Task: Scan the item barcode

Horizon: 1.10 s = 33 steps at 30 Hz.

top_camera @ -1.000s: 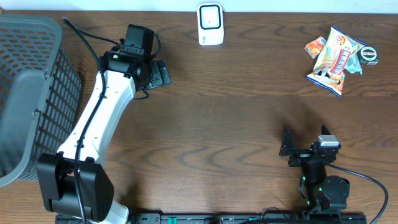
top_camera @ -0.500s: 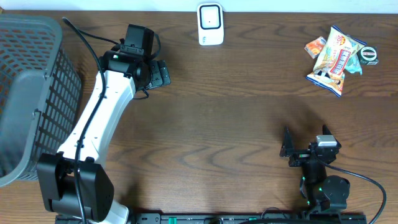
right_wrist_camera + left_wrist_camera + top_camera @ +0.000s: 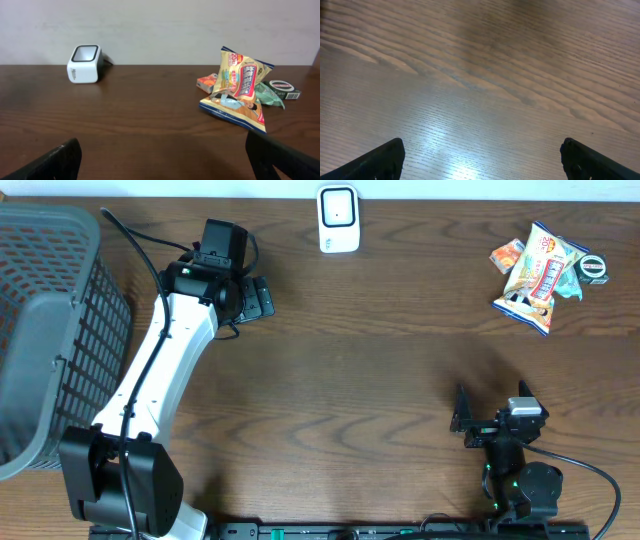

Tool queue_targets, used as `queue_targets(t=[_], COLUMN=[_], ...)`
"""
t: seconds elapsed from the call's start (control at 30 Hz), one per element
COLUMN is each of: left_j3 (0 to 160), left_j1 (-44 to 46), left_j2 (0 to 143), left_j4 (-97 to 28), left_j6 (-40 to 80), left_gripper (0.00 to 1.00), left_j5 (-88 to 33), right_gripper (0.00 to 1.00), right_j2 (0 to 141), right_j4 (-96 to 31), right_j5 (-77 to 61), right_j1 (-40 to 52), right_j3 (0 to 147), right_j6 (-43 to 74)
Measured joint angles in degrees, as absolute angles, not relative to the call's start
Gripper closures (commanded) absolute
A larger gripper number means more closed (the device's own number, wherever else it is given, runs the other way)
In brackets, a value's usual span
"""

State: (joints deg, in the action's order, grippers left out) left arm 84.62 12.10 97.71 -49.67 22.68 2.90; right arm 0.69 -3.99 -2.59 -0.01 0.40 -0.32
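A white barcode scanner (image 3: 338, 218) stands at the back edge of the table, also in the right wrist view (image 3: 85, 64). The items lie in a small heap at the back right: a yellow snack bag (image 3: 540, 275) (image 3: 240, 87), an orange packet (image 3: 507, 255) (image 3: 206, 82) and a green box (image 3: 590, 268) (image 3: 281, 90). My left gripper (image 3: 266, 298) (image 3: 482, 162) is open over bare wood, left of the scanner. Near the front edge my right gripper (image 3: 460, 418) (image 3: 165, 160) is open and empty, facing the heap from far off.
A large grey mesh basket (image 3: 40, 330) fills the left side of the table. The left arm (image 3: 150, 380) stretches from the front left toward the back. A black cable (image 3: 135, 240) runs along it.
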Motion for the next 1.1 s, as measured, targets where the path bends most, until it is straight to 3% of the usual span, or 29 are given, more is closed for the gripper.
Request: queue_targets(t=[0.8,1.1], left_j3=[84.6,82.0], left_j1=[12.1,12.1], left_j2=[97.7,97.3], left_j4=[-50.6,-56.5], left_j6=[22.7,22.7], left_gripper=[0.02,0.03], left_j5=[2.9,2.9], right_gripper=[0.01,0.01], right_j2=[0.7,0.7], right_j4=[-4.0,-4.0], right_j5=[-2.6,-2.6], right_j1=[0.0,0.0], right_j3=[0.4,0.4], right_j6=[-0.3,-0.3])
